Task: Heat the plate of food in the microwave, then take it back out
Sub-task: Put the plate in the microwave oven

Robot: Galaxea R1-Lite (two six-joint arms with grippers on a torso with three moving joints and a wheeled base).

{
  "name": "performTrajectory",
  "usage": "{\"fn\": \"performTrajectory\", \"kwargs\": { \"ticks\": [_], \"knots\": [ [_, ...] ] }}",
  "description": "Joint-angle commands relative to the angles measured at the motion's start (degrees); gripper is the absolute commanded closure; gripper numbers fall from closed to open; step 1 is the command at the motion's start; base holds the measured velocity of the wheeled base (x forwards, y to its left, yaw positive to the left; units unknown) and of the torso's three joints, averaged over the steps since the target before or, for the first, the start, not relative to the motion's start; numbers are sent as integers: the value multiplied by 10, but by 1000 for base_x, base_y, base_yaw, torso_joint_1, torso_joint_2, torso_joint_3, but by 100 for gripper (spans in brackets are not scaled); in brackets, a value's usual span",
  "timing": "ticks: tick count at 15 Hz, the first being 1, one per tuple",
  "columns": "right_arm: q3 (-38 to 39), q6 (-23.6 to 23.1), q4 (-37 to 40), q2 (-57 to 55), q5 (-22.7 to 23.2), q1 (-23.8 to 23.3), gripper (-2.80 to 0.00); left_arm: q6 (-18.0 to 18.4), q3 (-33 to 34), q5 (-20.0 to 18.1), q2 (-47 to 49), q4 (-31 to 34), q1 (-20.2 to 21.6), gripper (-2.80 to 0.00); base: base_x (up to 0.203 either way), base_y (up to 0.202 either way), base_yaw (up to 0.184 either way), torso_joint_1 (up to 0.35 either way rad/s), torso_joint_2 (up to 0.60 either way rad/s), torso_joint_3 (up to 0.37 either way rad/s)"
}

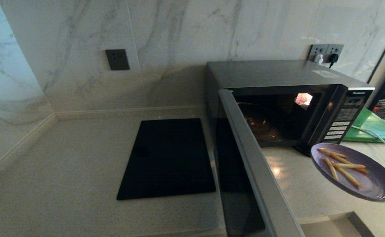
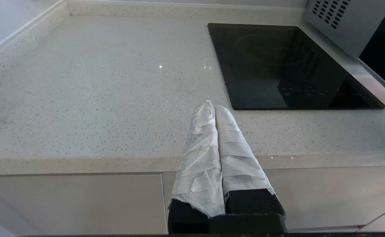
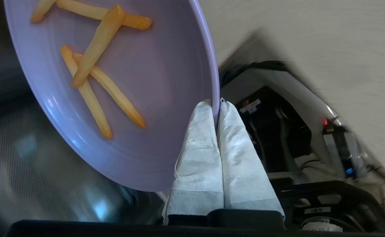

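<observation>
At the lower right of the head view, the plate of food (image 1: 373, 184) is hanging in the air in front of the microwave (image 1: 278, 75), tilted, with its low edge toward the frame's right border. The round lilac plastic plate is carrying a handful of thin golden-orange fries (image 1: 342, 163), some lying crossed over one another on its smooth, glossy dish. In the right wrist view, the right tool (image 3: 216, 110) is pinching the plate's thin rim, its two tapering fingers (image 3: 197, 154), wrapped in crinkled white cloth tape, pressed together on the edge.

The boxy black and silver microwave is standing at the upper right centre of the head view with its door (image 1: 255, 171) swung wide open toward the camera; inside the dark cavity a round glass turntable (image 1: 261, 123) is sitting bare. A column of pale buttons (image 1: 339, 126) is running down its right front. Just right of the microwave, a flat green board (image 1: 373, 126) is lying on the pale speckled stone bench (image 1: 64, 164). A flat black rectangular glass cooktop (image 1: 167, 158) is sitting flush in the bench at centre frame.

In the left wrist view, the left tool (image 2: 212, 108) is resting idle at bottom centre, its taped fingers closed against each other on nothing, off the bench's front edge.
</observation>
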State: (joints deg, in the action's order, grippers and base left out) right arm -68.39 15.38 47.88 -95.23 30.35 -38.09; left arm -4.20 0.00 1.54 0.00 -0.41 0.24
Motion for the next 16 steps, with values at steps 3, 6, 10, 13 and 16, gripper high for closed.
{"fn": "performTrajectory", "kwargs": {
  "ticks": [3, 6, 10, 13, 16],
  "knots": [
    [-56, -6, 25, -17, 10, 100, 0, 0, 0, 0, 1, 0, 0, 0, 0, 0, 0, 0, 0, 0],
    [-105, 156, 14, -30, -44, 208, 0, 0, 0, 0, 1, 0, 0, 0, 0, 0, 0, 0, 0, 0],
    [-151, 429, -71, -64, -263, 381, 0, 0, 0, 0, 1, 0, 0, 0, 0, 0, 0, 0, 0, 0],
    [-213, 527, -124, -123, -381, 448, 0, 0, 0, 0, 1, 0, 0, 0, 0, 0, 0, 0, 0, 0],
    [-261, 566, -131, -180, -426, 459, 0, 0, 0, 0, 1, 0, 0, 0, 0, 0, 0, 0, 0, 0]
  ]
}}
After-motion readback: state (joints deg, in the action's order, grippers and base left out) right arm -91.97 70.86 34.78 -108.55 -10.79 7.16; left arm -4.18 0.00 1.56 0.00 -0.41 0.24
